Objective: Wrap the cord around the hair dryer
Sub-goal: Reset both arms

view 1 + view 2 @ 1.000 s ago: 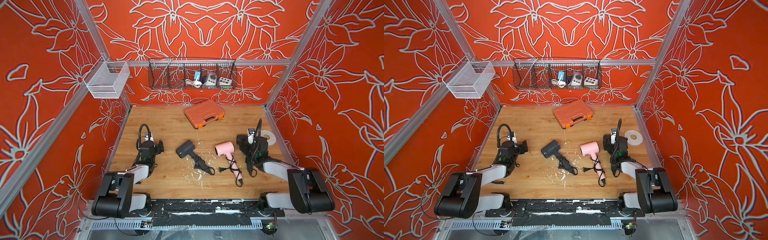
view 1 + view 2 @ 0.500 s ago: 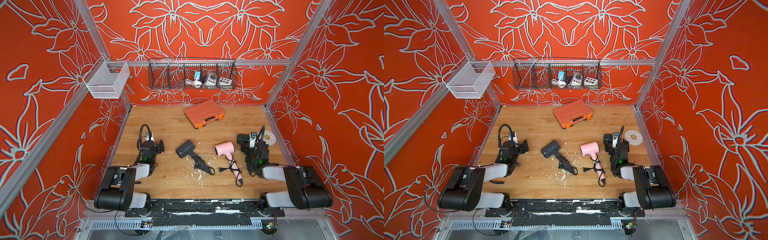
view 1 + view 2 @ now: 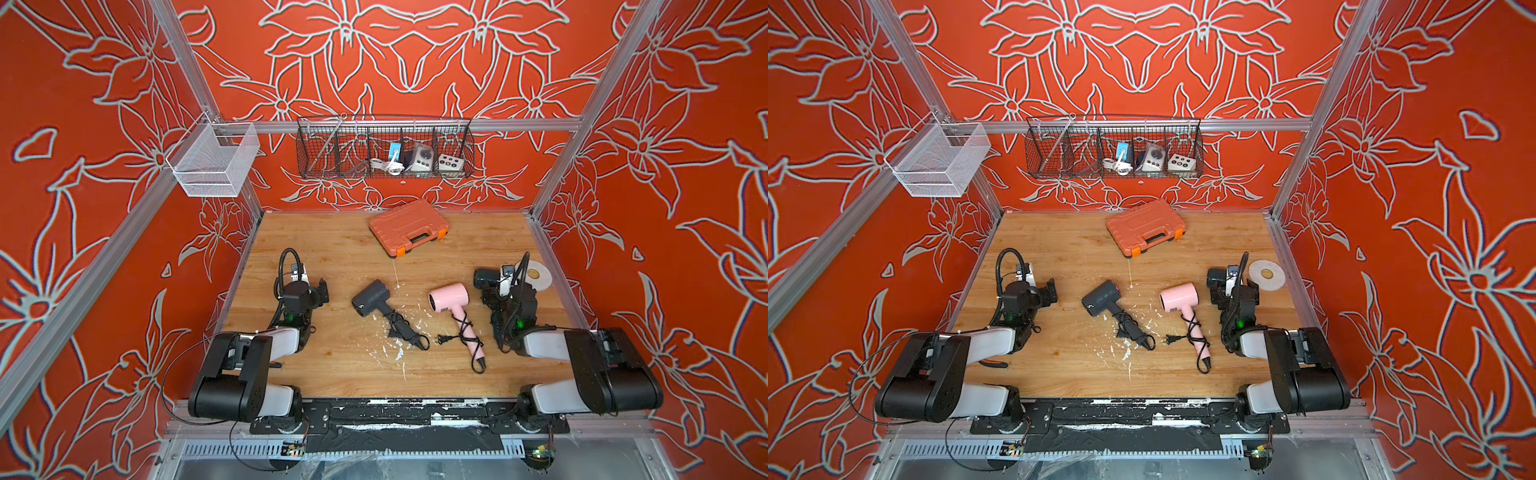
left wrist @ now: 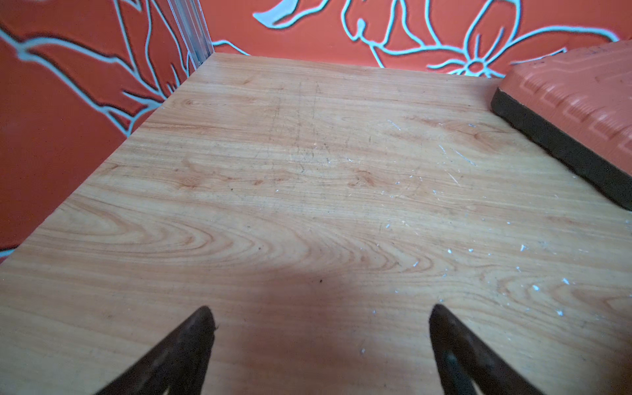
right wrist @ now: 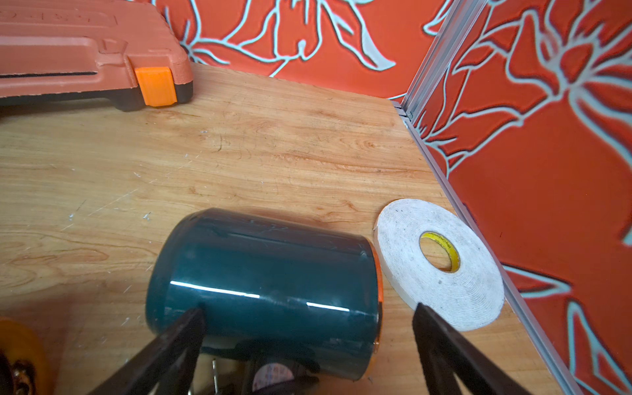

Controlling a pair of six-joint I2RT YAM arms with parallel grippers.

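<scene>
Arms [image 3: 282, 338]: black joints, white-grey links, looped black cables [image 3: 284, 259], green lights [image 3: 289, 318]; left claw [image 4: 321, 309], right claw [image 5: 307, 309] dark.

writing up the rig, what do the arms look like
The left arm and right arm have black joints, white-grey links, a green wrist light and looping black cables. The left hand and right hand each have two dark tapering fingers.

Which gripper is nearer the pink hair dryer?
Right. The right gripper is close beside the pink hair dryer, apart from it; the left gripper is farther off, past the grey hair dryer lying between them.
</scene>
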